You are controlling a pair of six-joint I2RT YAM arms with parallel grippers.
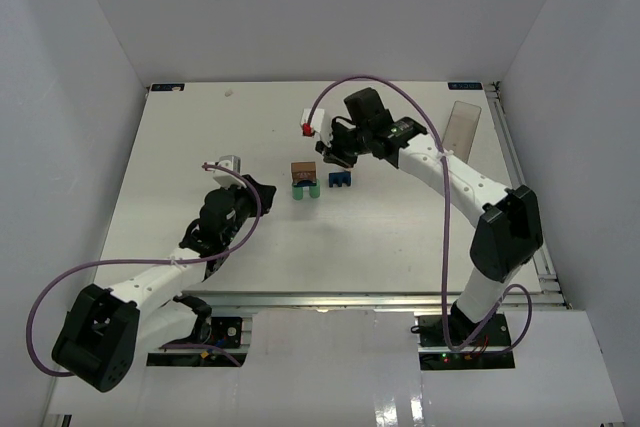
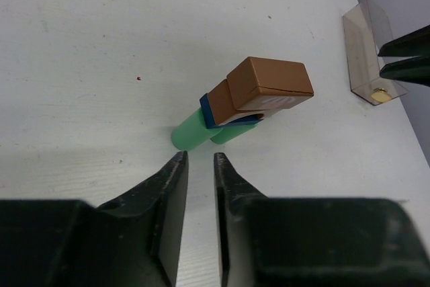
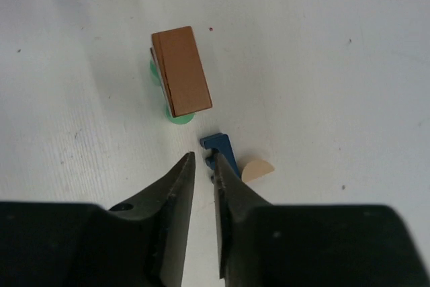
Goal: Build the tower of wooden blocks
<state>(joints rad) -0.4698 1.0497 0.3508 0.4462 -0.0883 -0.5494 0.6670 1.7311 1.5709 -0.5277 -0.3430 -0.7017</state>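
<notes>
Green cylinders (image 2: 191, 132) stand as pillars bearing the brown brick (image 3: 181, 72). Left hand (image 2: 200, 159) and right hand (image 3: 203, 159) hover empty, barely open.

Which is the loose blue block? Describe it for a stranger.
On the white table, find the tower on green cylinders near the middle. Just right of it lies the blue block, the only blue piece off the tower, a tan half-round beside it.

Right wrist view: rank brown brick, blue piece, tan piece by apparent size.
1. brown brick: clearly largest, though it tops the stack and so sits nearer the camera.
2 and 3, unranked: blue piece and tan piece. They look about alike, and the blue one is partly hidden.
</notes>
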